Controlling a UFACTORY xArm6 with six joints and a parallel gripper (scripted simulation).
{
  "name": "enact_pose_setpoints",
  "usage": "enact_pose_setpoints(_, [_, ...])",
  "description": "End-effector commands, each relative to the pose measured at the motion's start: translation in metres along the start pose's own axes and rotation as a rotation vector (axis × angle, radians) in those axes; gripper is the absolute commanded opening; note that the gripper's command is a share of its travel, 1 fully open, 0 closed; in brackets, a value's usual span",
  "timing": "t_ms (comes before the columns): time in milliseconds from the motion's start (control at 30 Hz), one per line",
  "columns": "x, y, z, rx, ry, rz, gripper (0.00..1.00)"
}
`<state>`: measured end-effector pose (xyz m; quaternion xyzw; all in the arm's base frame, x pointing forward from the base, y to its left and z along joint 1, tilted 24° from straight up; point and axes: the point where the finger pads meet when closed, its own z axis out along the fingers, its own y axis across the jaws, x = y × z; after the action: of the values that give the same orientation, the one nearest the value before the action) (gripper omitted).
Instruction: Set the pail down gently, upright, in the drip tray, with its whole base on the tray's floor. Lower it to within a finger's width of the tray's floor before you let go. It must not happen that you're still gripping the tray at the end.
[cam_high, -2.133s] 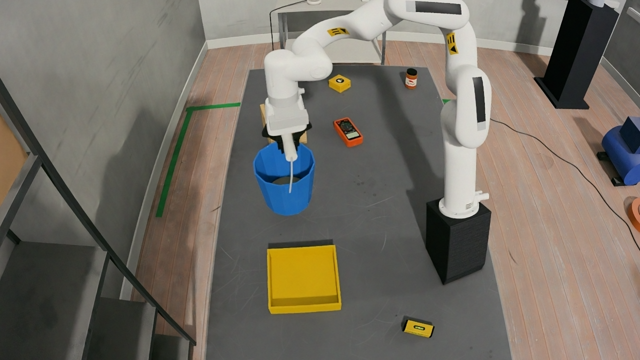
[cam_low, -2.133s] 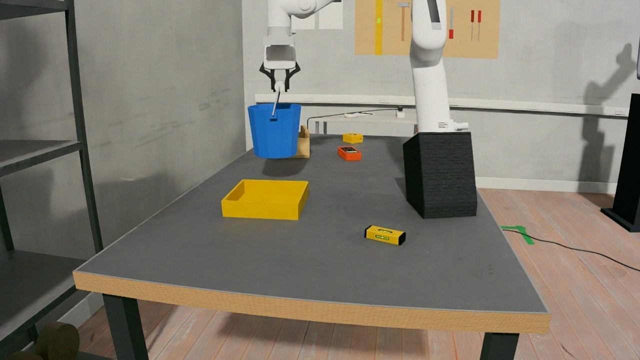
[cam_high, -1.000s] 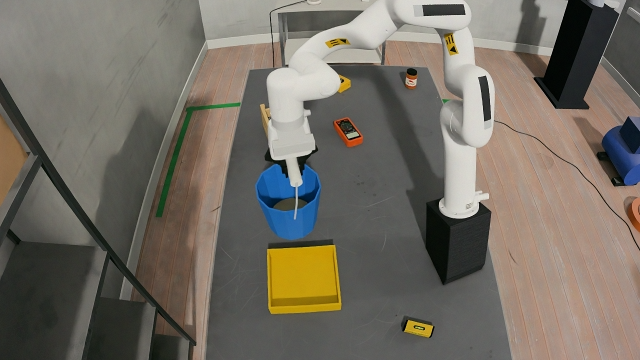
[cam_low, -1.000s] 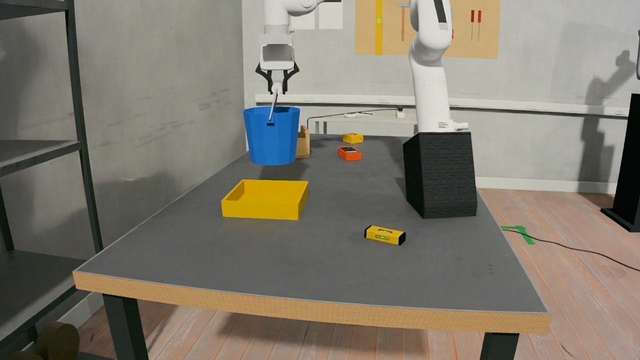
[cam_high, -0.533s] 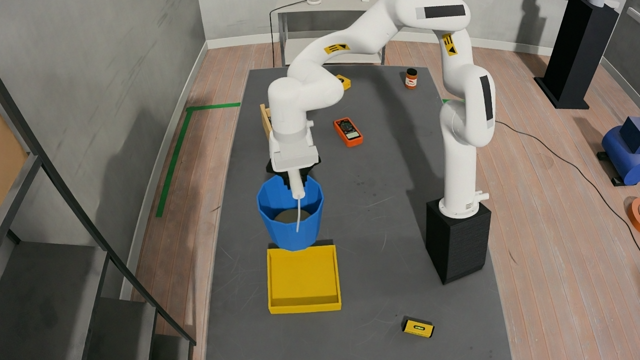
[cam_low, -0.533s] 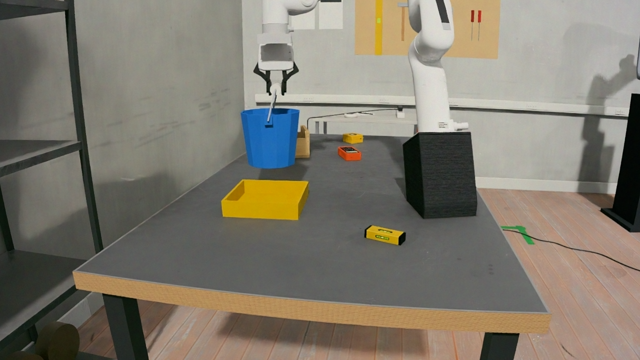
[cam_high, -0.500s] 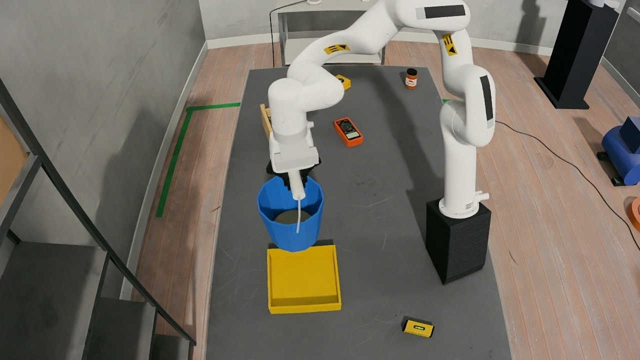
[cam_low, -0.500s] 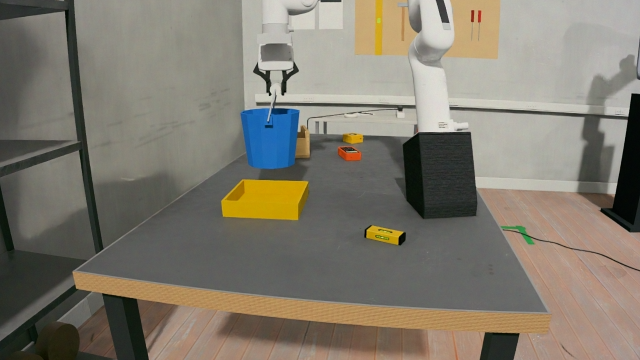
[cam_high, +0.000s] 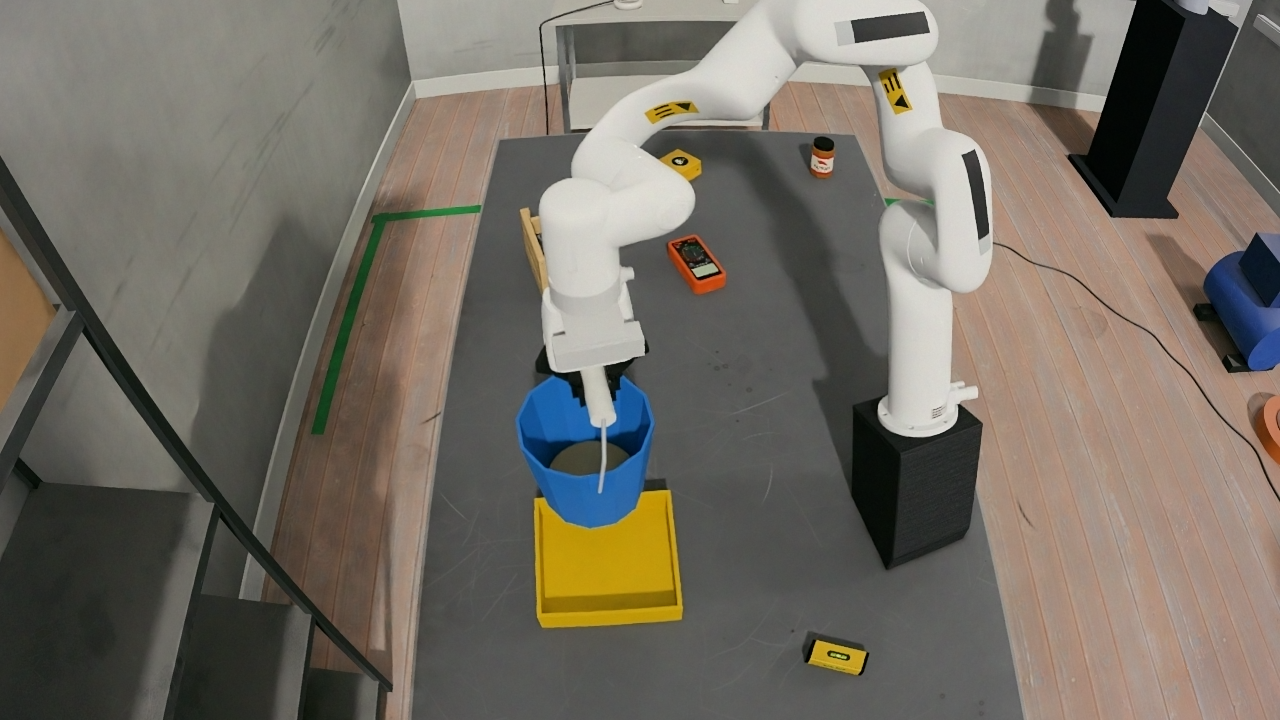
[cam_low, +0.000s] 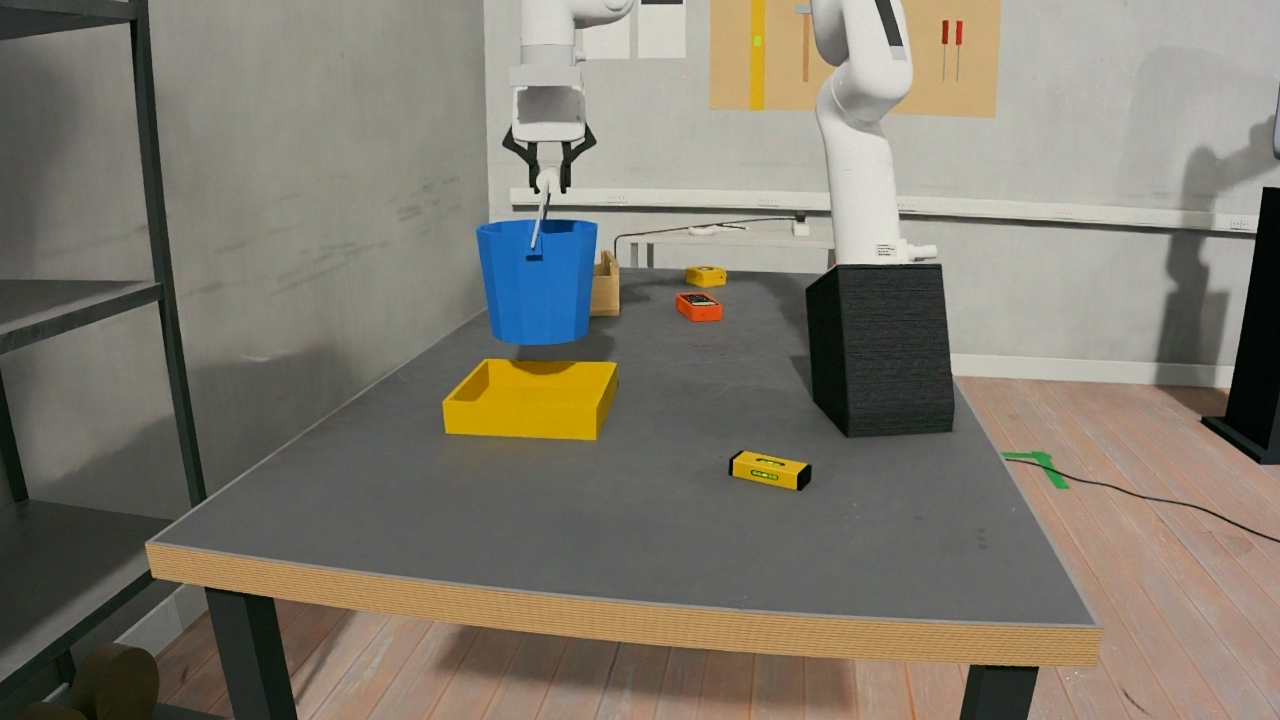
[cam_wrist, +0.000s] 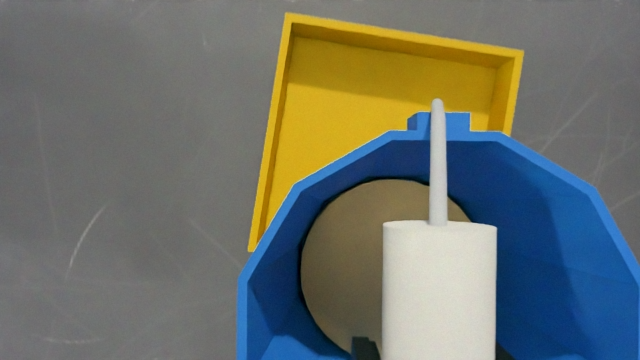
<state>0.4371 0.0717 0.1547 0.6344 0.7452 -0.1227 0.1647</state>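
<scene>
The blue pail hangs upright from its white handle, well above the table. My gripper is shut on the handle's white grip above the pail's mouth. In the exterior view the pail hangs over the far edge of the yellow drip tray, with a clear gap below its base. The tray lies flat on the table. In the wrist view the tray shows past the pail's rim, partly covered by it.
A wooden box, an orange meter, a small yellow box and a jar lie farther back. A yellow level lies near the front. The arm's black base block stands to the right.
</scene>
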Motion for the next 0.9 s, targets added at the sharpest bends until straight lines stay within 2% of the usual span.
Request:
enact_pose_setpoints(0, [0.015, 0.002, -0.002, -0.004, 0.001, 0.001, 0.00])
enact_pose_setpoints(267, [0.035, 0.003, -0.002, -0.004, 0.001, 0.001, 0.00])
enact_pose_setpoints(867, [0.065, 0.004, -0.002, -0.004, 0.001, 0.001, 0.00])
